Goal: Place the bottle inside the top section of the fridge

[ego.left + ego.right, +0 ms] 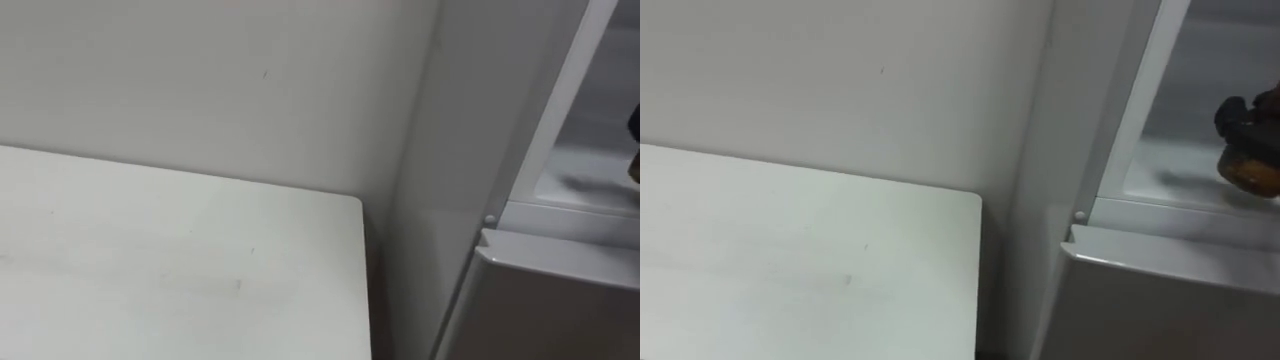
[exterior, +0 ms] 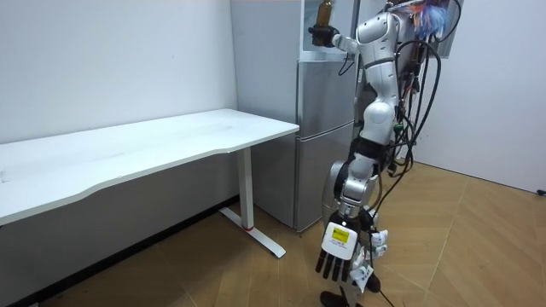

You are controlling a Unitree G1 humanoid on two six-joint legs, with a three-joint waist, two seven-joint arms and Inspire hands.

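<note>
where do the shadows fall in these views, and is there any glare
Right eye view: a soft shadow lies on the shelf beside the bottle held in the right hand, and a dark strip runs between table and fridge. Room view: even light, shade under the table, a faint sheen on the wood floor, no harsh glare; the left hand hangs open.

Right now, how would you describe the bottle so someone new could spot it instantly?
Start at the tall grey fridge beside the long white table; its upper compartment is open. There the robot's raised right hand is curled round a brown bottle. It is the one brown thing against the pale interior, poking up above the dark hand.
</note>
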